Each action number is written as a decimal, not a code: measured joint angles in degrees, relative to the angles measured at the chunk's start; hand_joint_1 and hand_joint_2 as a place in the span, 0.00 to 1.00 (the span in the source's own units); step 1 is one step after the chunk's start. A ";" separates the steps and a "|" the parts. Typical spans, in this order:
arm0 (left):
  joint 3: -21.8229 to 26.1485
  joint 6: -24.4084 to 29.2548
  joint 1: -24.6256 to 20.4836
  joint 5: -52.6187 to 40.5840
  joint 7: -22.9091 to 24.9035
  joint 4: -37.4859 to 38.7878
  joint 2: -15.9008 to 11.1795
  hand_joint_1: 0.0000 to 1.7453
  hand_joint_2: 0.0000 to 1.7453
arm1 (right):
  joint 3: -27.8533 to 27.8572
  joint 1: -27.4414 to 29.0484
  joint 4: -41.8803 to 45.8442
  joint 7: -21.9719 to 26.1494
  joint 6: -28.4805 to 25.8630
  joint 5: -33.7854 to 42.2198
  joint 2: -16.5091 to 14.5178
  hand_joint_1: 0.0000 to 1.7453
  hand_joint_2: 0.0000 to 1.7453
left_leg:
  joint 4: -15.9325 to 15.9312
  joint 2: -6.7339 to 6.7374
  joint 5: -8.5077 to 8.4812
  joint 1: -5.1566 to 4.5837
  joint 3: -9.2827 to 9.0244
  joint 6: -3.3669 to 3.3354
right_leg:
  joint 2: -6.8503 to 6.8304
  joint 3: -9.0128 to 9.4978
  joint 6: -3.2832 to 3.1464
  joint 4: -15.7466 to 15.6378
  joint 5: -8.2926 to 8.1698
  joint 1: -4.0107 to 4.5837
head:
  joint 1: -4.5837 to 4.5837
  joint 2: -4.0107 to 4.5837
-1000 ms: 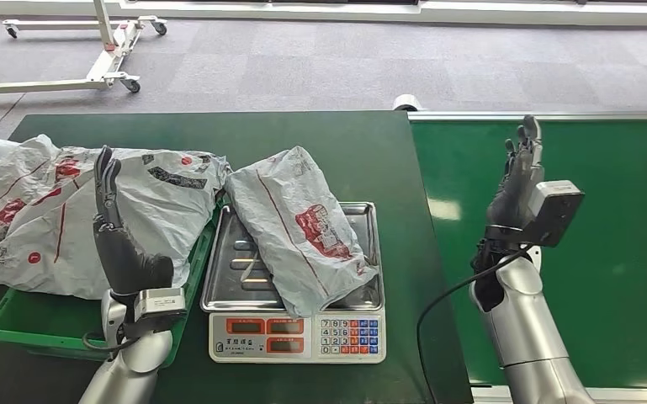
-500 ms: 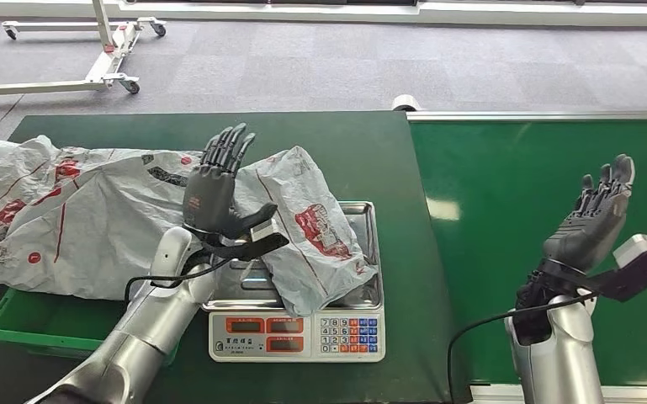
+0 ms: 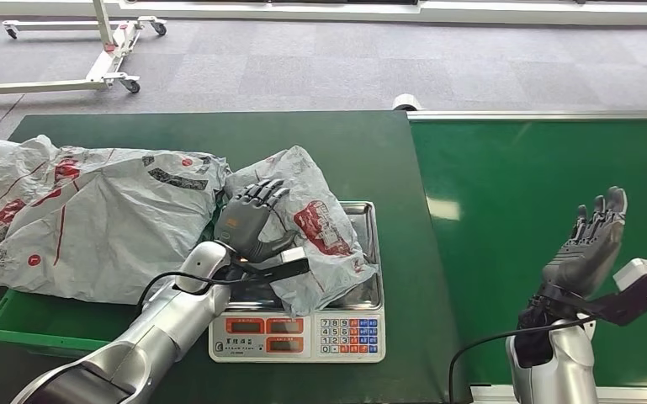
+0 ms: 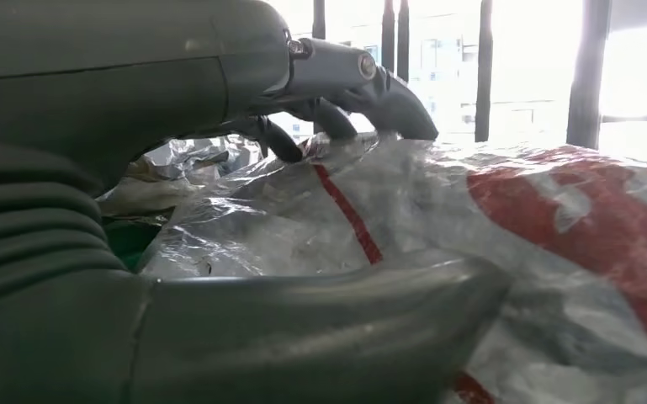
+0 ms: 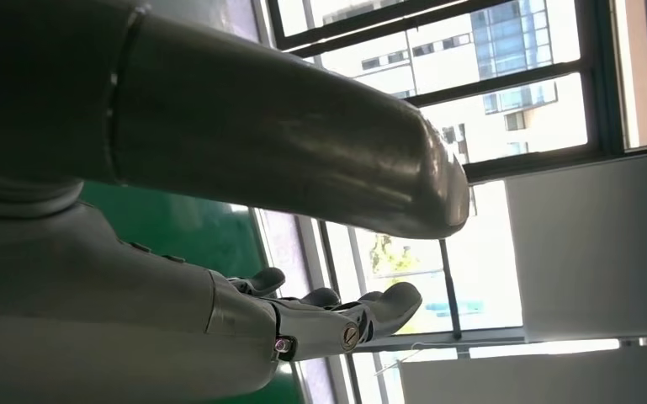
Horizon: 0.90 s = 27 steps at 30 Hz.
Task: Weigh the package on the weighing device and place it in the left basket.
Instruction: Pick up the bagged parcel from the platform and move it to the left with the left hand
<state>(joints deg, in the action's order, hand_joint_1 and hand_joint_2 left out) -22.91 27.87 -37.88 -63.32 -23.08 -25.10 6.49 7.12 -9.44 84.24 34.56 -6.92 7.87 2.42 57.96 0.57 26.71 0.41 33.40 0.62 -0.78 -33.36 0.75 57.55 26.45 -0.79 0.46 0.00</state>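
On scale (image 3: 296, 330): one package (image 3: 320, 227), left hand (image 3: 248, 223) fingers (image 4: 387, 84) spread, touching it; right hand (image 3: 589, 244) raised, fingers spread.

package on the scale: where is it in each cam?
Head view: package lies across the scale's steel pan, centre, under the left hand.
Left wrist view: package spans the middle and right, fingertips on it.
Right wrist view: not in it.
Shared landmark: the left hand.

Probably a parcel-sorting test lab: a green-topped counter (image 3: 345, 151), a green conveyor belt (image 3: 547, 194) at right, grey carpet tiles (image 3: 303, 67), a wheeled white stand (image 3: 92, 50) upper left.
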 joint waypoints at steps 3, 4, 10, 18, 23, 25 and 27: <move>0.12 1.95 0.22 2.57 -2.98 -0.94 -0.09 1.00 1.00 | 0.96 0.93 -0.09 0.00 0.45 0.11 -0.34 0.00 0.00 | 0.00 0.00 0.00 0.00 0.00 0.00 | 0.00 0.01 0.00 0.01 0.00 0.00 | 0.00 0.00; 0.31 2.77 0.42 3.65 -4.02 -1.89 -0.16 1.00 1.00 | 1.26 1.21 -0.09 0.01 0.59 0.14 -0.48 0.00 0.00 | 0.00 -0.01 -0.01 0.00 0.01 0.00 | 0.00 0.02 0.00 0.01 0.00 0.00 | 0.00 0.00; 3.03 1.06 4.90 7.77 -6.36 -16.78 -2.45 1.00 1.00 | 2.45 2.07 -0.17 0.04 1.63 0.02 -1.14 0.00 0.00 | -0.01 0.03 0.00 0.00 0.02 0.00 | 0.04 -0.01 0.00 0.02 0.00 0.00 | 0.01 0.00; 8.16 -0.65 13.36 12.72 -7.57 -40.03 -7.86 0.25 1.00 | 2.72 2.34 -0.77 0.62 2.51 0.08 -1.41 0.00 0.00 | -0.06 0.05 0.00 0.02 0.04 0.01 | 0.04 -0.05 -0.02 0.02 0.04 0.02 | 0.00 0.00; 13.28 -3.06 17.46 16.38 -8.53 -51.07 -10.67 0.00 0.00 | 3.00 3.59 -0.70 0.96 2.64 0.25 -1.61 0.00 0.00 | -0.06 0.01 0.00 0.02 0.04 0.01 | -0.03 -0.05 -0.03 0.01 0.07 0.01 | 0.01 0.00; 14.26 -4.01 17.75 14.91 -8.70 -51.81 -11.31 0.00 0.00 | 3.25 3.86 -0.68 0.96 2.64 0.26 -1.83 0.00 0.00 | -0.06 -0.01 0.00 0.01 0.04 0.00 | -0.06 -0.04 -0.03 0.00 0.08 0.01 | 0.01 0.00; 14.34 -4.53 17.29 13.50 -8.99 -50.13 -11.42 0.00 0.00 | 3.41 3.92 -0.68 0.98 2.68 0.25 -2.11 0.00 0.00 | -0.06 -0.01 -0.01 0.01 0.02 0.00 | -0.06 -0.03 -0.03 0.00 0.07 0.00 | 0.01 0.00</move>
<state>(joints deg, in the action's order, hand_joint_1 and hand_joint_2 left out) -8.57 23.34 -20.59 -49.82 -32.07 -75.24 -4.93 10.53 -5.52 83.56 35.54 -4.25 8.12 0.30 57.91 0.57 26.70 0.42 33.42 0.61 -0.85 -33.39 0.72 57.55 26.52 -0.79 0.46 0.00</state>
